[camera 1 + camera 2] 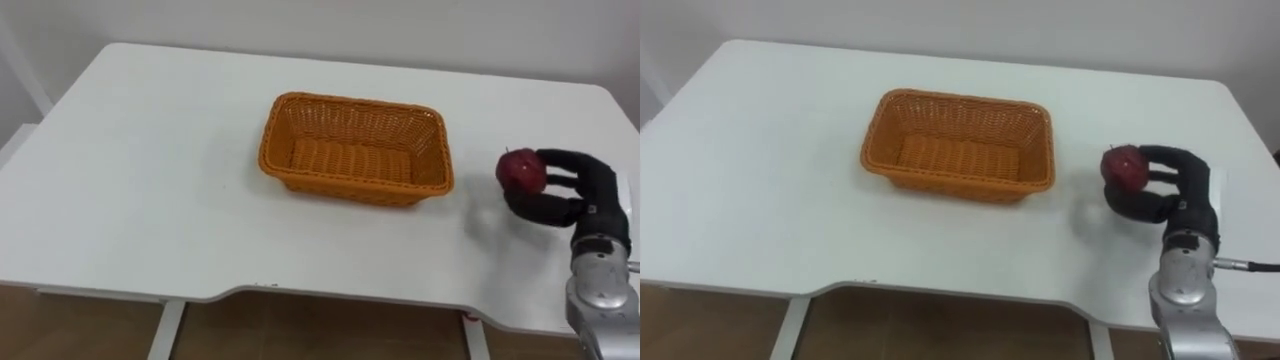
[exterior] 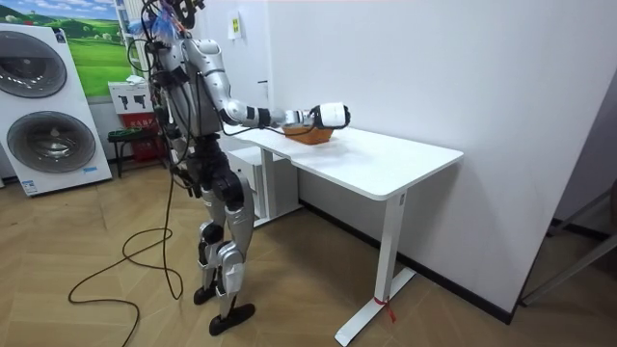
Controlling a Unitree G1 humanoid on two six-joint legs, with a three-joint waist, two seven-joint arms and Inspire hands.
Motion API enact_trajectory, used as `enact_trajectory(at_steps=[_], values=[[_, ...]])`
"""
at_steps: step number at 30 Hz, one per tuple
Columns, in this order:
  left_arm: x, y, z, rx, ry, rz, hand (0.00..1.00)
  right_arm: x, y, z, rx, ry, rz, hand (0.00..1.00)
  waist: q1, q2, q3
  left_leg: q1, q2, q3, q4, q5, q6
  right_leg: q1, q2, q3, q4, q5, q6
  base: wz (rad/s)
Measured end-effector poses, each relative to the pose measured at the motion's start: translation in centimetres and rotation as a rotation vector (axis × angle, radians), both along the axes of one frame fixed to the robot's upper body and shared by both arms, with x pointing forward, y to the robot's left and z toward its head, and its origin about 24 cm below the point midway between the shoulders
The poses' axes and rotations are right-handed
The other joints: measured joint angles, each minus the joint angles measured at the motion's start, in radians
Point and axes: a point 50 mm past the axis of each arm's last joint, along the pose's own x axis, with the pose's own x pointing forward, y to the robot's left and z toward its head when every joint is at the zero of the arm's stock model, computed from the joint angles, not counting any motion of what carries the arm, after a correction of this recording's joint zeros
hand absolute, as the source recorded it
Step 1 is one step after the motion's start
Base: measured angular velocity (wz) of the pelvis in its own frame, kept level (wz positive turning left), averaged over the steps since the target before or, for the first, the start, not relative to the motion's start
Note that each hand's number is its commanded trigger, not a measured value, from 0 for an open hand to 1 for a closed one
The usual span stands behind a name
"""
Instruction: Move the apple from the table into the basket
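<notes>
right hand (image 1: 590,200) clasping the apple (image 1: 521,169), right of the basket (image 1: 350,188)

the orange wicker basket sits mid-tabletop (image 1: 150,180), with wide bare white surface to its left and front. a narrower strip lies to its right, toward the tabletop's right edge, and the red apple is there, apart from the basket. dark fingers cover the apple's right side, and i cannot tell whether it touches the tabletop. the right hand is curled round it, fingers over the top, thumb below.
</notes>
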Motion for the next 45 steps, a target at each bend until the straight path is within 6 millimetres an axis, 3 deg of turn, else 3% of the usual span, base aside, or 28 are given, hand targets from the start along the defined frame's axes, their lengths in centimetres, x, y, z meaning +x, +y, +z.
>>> enact_trajectory(at_steps=[4, 8, 12, 28, 29, 30, 31, 32, 45], values=[[-0.2, 0.0, -0.1, -0.001, 0.007, 0.001, 0.0, 0.5, 0.9, 2.5, -0.014, -0.118, 0.038, 1.0, 0.0, -0.003, -0.0023, -0.001, 0.0, -0.002, -0.001, 0.0, 0.0, 0.0, 0.0, -0.002, 0.0, 0.0, 0.0, 0.0], [-0.1, -0.2, -0.1, -0.005, 0.006, -0.01, 0.0, 0.6, 1.3, 3.3, -0.022, -0.156, 0.057, 1.0, -0.001, 0.005, -0.0034, -0.001, 0.0, -0.002, -0.001, 0.0, 0.0, 0.0, 0.0, -0.003, 0.001, 0.0, 0.0, 0.0], [-0.1, -0.4, -0.1, -0.012, 0.011, -0.021, 0.0, 0.7, 1.7, 4.2, -0.025, -0.192, 0.084, 1.0, 0.0, 0.02, -0.012, 0.002, 0.001, -0.003, 0.0, 0.0, 0.0, 0.003, 0.0, -0.004, 0.002, 0.0, 0.0, 0.0], [0.0, -0.9, -0.5, -0.023, 0.032, -0.036, 0.0, 1.1, 6.2, 6.5, -0.192, -0.219, 0.37, 1.0, 0.026, 0.019, -0.0123, -0.01, 0.002, -0.004, 0.002, 0.0, 0.0, -0.019, 0.0, -0.004, 0.019, 0.0, 0.0, 0.0], [0.1, -0.9, -0.5, -0.023, 0.031, -0.037, 0.0, 1.1, 6.3, 6.5, -0.194, -0.217, 0.378, 0.91, 0.026, 0.018, -0.0129, -0.011, 0.002, -0.004, 0.002, 0.0, 0.0, -0.02, 0.0, -0.004, 0.019, 0.0, 0.0, 0.0], [0.2, -0.9, -0.5, -0.023, 0.03, -0.041, 0.0, 1.1, 6.5, 6.4, -0.201, -0.211, 0.392, 0.71, 0.026, 0.017, -0.0134, -0.012, 0.001, -0.004, 0.003, 0.0, 0.0, -0.021, -0.001, -0.004, 0.018, 0.0, 0.0, 0.0], [0.3, -1.0, -0.5, -0.025, 0.03, -0.046, 0.0, 1.2, 6.7, 6.4, -0.21, -0.206, 0.403, 0.13, 0.026, 0.016, -0.0134, -0.012, 0.001, -0.004, 0.003, 0.0, 0.0, -0.021, -0.001, -0.004, 0.018, 0.0, 0.0, 0.0], [0.4, -1.0, -0.5, -0.026, 0.029, -0.05, 0.0, 1.2, 6.8, 6.4, -0.212, -0.205, 0.407, 0.0, 0.027, 0.016, -0.0134, -0.012, 0.001, -0.004, 0.003, 0.0, 0.0, -0.021, -0.001, -0.004, 0.018, 0.0, 0.0, 0.0], [1.8, -1.3, -0.6, -0.033, 0.002, -0.082, 0.0, 1.1, 7.1, 7.0, -0.218, -0.233, 0.422, 0.0, 0.033, 0.019, -0.0086, -0.014, 0.002, -0.003, 0.004, 0.0, 0.0, -0.021, 0.0, 0.0, 0.02, 0.0, 0.0, 0.0]])
